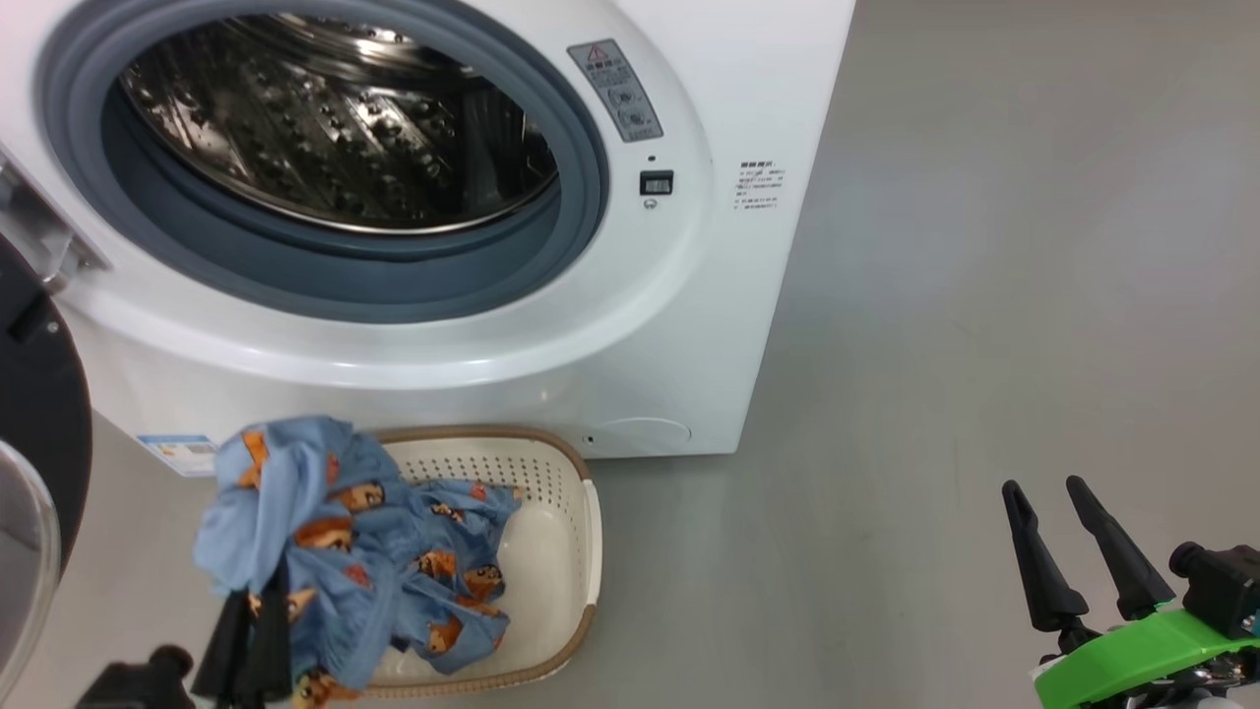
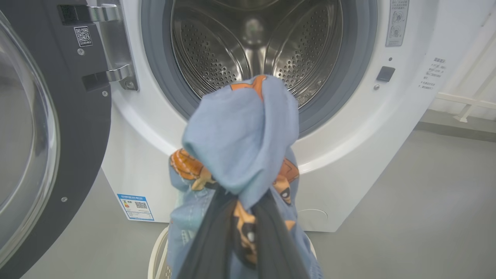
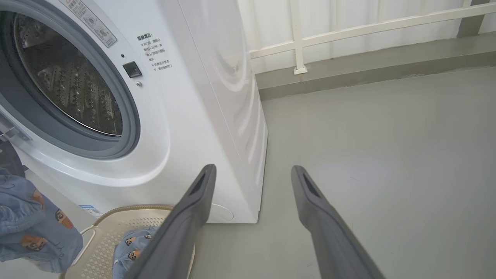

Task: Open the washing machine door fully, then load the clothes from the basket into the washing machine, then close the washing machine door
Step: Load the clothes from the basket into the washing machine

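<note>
The clothes (image 1: 325, 532) are soft, crumpled light-blue fabric printed with small orange-brown cartoon figures. One rumpled bunch is pinched between the left gripper's (image 1: 258, 615) long dark fingers, which are clamped tight on it. In the left wrist view it bulges up in a rounded fold in front of the lower part of the washing machine's (image 1: 689, 325) drum mouth. A separate piece of the cloth lies in the basket (image 1: 492, 465), a small rectangular cream plastic tub with rounded corners, perforated walls and a brown woven-look rim, set on the floor right against the foot of the machine.

The machine is a white, glossy box. Its round opening is ringed by a smooth grey-blue rubber gasket (image 1: 394, 286), with a shiny perforated steel drum (image 1: 335, 128) behind. The washing machine door (image 2: 77, 128) stands swung wide at the machine's left on a metal hinge (image 2: 116, 50); it has a broad black rim around a bulging clear glass bowl. A blue label sticker (image 2: 135, 207) sits low on the machine's front.

Out past the machine's right side, over matt grey floor (image 1: 984, 295), the right gripper (image 1: 1045, 484) has its tapered fingers spread apart, holding nothing.
</note>
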Available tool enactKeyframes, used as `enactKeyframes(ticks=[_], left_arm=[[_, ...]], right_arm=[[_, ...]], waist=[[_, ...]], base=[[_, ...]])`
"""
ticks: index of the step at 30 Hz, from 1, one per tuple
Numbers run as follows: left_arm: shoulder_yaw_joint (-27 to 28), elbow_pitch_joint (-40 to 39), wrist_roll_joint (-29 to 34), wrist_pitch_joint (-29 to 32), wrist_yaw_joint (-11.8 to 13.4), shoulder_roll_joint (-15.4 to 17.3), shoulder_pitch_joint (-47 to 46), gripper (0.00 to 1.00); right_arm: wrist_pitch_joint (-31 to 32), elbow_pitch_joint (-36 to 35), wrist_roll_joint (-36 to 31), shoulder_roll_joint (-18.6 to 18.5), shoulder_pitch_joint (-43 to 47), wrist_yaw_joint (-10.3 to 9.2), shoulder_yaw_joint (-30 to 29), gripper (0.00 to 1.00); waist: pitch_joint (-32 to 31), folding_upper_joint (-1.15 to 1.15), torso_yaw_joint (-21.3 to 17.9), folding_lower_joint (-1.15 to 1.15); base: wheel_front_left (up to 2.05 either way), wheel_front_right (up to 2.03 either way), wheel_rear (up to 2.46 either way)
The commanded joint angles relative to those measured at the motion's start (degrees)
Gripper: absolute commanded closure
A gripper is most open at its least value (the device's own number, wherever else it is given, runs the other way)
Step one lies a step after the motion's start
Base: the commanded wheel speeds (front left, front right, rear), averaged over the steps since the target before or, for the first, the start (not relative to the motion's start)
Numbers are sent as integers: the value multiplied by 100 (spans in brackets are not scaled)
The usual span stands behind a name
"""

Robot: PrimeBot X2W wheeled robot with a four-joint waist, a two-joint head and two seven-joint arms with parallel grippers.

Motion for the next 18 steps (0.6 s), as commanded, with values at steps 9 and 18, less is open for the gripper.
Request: enactKeyframes(ticks=[9,18], left_arm=[[339,-30,-8,-52,-9,46,-1210,100],[509,298,113,-52,-9,245,-2787,100]], right_arm=[[-69,-222,-185,-18,-223,9,152,0],[-69,-259,-170,111,-614,9,251,0]], waist=[[603,0,-51,0],[1239,0,-282,0]], base=[[0,0,0],[0,0,0]])
